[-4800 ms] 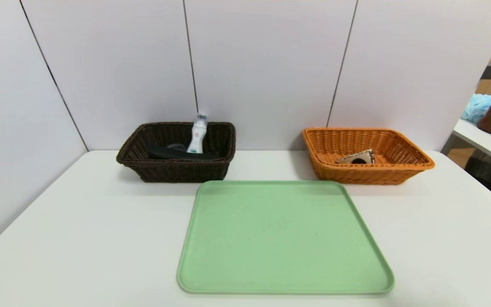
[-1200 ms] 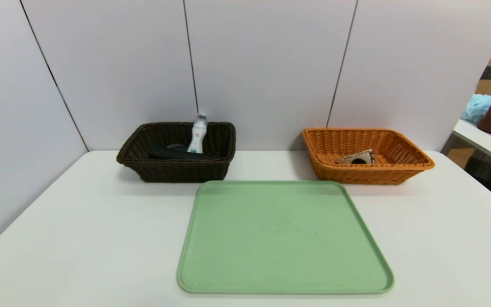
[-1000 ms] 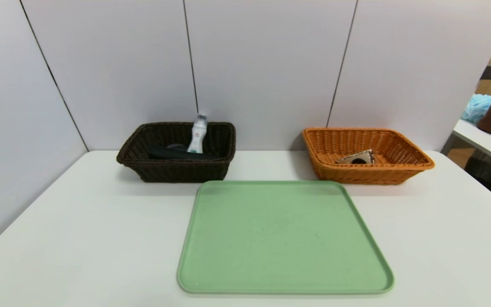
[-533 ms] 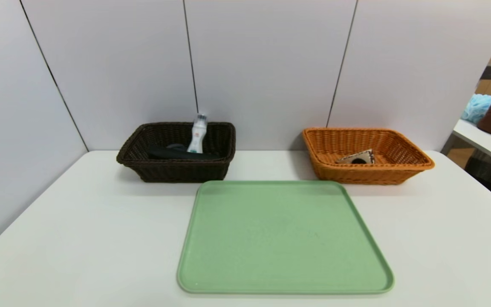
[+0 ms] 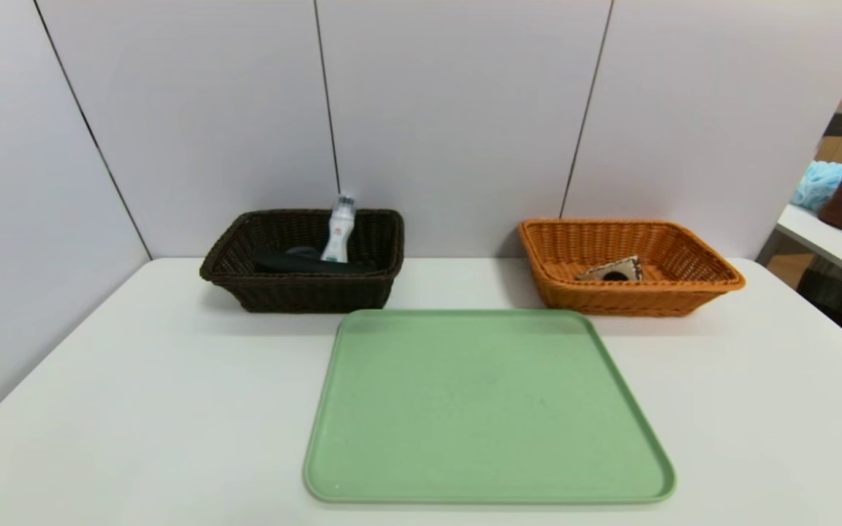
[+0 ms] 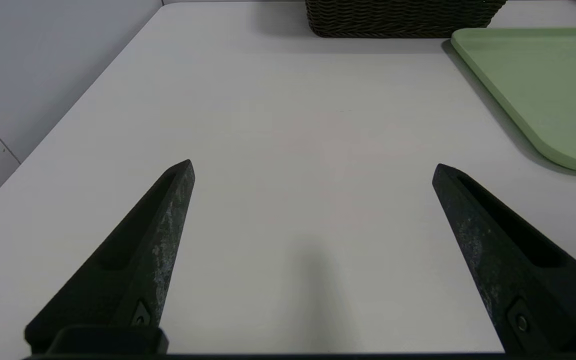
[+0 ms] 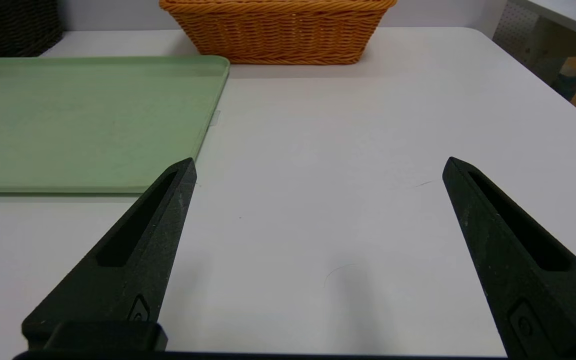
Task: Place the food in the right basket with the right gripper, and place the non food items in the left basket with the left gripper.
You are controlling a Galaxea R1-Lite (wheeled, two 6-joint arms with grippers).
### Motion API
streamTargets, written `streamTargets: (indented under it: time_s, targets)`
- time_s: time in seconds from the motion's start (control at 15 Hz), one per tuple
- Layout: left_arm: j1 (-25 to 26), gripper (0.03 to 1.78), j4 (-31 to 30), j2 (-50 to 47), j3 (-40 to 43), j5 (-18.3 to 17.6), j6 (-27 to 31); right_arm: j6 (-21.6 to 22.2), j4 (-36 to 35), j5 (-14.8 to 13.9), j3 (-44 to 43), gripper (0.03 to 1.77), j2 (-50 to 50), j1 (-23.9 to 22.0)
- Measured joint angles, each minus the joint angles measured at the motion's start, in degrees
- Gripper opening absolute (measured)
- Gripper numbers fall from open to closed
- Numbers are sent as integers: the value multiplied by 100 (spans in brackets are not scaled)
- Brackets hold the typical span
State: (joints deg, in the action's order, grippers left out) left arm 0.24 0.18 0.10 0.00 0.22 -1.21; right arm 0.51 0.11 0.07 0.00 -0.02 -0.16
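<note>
Since the green tray [image 5: 489,409] lies bare, we judge sorting done | bottle [image 5: 338,230] in dark left basket [image 5: 304,288]; food packet [image 5: 613,270] in orange right basket [image 5: 629,299] | left end effector [image 6: 313,172] and right end effector [image 7: 318,167] wide open, empty, over desk [image 5: 136,394]

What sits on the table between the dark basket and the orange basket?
Nothing: the head view shows only bare white table between the dark basket and the orange basket. The green tray lies nearer the robot, in front of that gap.
</note>
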Motion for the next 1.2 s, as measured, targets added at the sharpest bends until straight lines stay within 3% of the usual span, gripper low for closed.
streamTargets:
  time_s: [1.2]
  targets:
    - [0, 169, -7, 0, 0, 2, -44, 37, 0, -17, 0, 170, 0, -2]
